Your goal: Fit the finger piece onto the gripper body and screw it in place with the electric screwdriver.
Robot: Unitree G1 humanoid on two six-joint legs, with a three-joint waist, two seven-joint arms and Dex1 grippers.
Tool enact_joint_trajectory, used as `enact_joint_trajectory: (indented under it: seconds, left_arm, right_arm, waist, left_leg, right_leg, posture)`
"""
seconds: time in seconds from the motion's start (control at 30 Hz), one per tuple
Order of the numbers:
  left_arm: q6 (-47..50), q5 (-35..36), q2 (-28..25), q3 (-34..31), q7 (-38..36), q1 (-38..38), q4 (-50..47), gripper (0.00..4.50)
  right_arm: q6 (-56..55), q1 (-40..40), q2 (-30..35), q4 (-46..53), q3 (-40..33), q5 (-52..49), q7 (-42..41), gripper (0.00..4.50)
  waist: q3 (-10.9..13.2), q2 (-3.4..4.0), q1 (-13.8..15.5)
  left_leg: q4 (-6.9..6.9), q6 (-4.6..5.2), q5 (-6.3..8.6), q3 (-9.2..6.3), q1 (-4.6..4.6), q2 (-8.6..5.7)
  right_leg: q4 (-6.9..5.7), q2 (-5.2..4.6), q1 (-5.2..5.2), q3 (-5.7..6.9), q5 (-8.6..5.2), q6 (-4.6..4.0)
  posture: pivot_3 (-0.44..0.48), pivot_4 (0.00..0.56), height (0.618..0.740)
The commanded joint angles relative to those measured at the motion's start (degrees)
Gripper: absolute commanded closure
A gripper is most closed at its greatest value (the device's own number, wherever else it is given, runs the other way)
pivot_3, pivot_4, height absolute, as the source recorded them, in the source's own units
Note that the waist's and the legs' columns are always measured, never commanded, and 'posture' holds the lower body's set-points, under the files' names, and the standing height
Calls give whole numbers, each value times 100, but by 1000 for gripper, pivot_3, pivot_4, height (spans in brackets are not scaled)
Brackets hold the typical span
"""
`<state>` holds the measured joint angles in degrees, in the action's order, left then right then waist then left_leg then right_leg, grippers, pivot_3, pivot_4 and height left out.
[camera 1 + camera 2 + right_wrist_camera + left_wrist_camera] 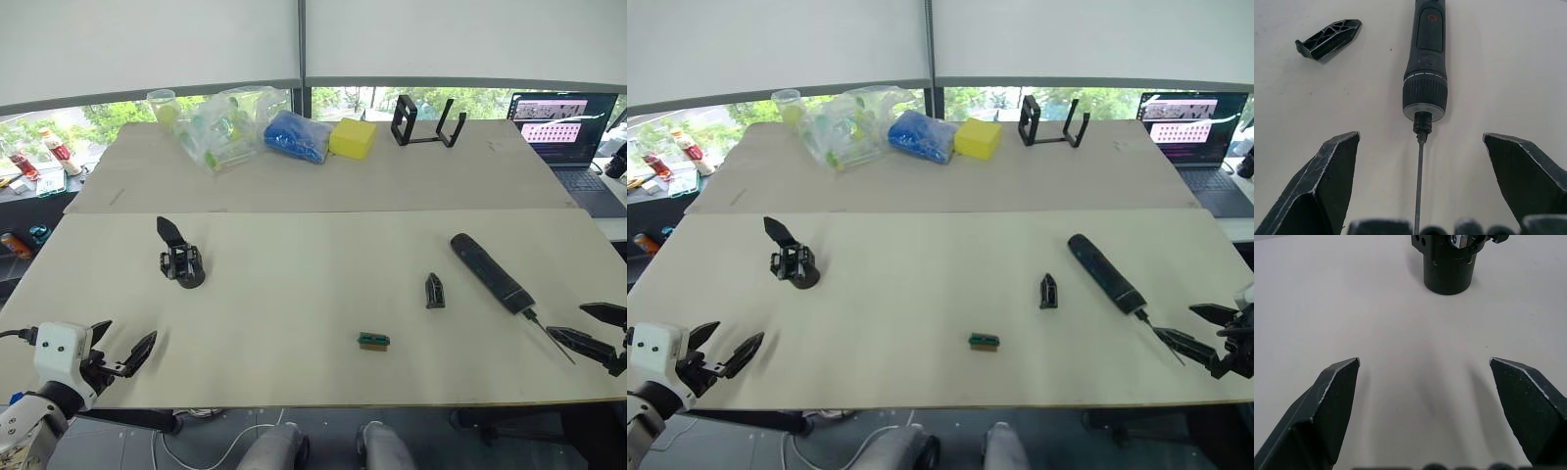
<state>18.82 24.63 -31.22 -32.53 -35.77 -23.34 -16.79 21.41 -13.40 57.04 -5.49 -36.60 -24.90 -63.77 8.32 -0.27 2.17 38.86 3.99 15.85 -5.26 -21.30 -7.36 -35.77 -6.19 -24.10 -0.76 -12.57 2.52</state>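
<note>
Lying apart on the pale table (pixel 294 294), the three parts are showing that the task is only at its beginning: nothing is being held and nothing is fitted yet. The gripper body (pixel 182 258) is standing on the robot's left side of the table, with its one pointed finger sticking up, and the left gripper (pixel 122 350) is hovering near the front edge, in front of it, with its two fingers spread wide and empty. The finger piece (pixel 435 291) is resting well apart from the body, toward the right, just beside the electric screwdriver (pixel 492 273), which is lying at a slant with its thin bit pointing to the front right corner. The right gripper (pixel 596 330) is moving over that bit, with its fingers also wide apart and holding nothing. A small teal block (pixel 373 340) is lying between the two sides, nearer the front edge. In my judgement, the step in hand is the first picking. The next move is probably calling for the right gripper to go to the small wedge, not the tool, and close on its sides carefully, because it is small and may slip.
</note>
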Motion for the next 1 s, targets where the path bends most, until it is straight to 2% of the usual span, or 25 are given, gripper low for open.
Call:
enact_joint_trajectory:
  seconds: [0.03,0.23,0.47,0.73,1.0]
  left_arm:
    - [-100,-42,-109,115,-61,141,-54,0]
    - [-92,-110,-410,576,-329,842,398,0]
    - [-252,-303,-518,907,-402,1655,1094,0]
    - [-543,-597,-466,1345,-367,2630,2006,0]
    - [-879,-783,-390,1604,-331,3197,2788,0]
  right_arm:
    - [97,350,151,454,70,-189,-1,39]
    - [934,1390,219,1847,906,-907,-59,39]
    - [1607,2359,159,2685,1717,-1691,-138,39]
    - [1551,3087,-283,2949,2439,-1763,72,39]
    - [1592,3144,-392,3102,2546,-1803,203,39]
  waist:
    - [0,0,-1]
    - [10,18,-29]
    - [19,3,10]
    - [27,-15,0]
    - [28,-16,-5]
  left_leg:
    - [0,0,0,0,0,0]
    - [0,-7,-3,26,1,19]
    - [8,-25,-1,41,-20,15]
    - [10,-24,4,55,-16,16]
    - [9,-24,-2,60,-21,16]
  right_leg:
    - [0,0,0,0,0,0]
    - [-10,9,-9,7,5,-6]
    - [8,4,-26,3,4,-4]
    - [0,2,-32,0,6,-5]
    - [-7,2,-46,0,7,-5]
  posture:
    - [0,150,740]
    - [0,150,740]
    - [0,150,740]
    - [0,150,740]
    - [0,150,740]
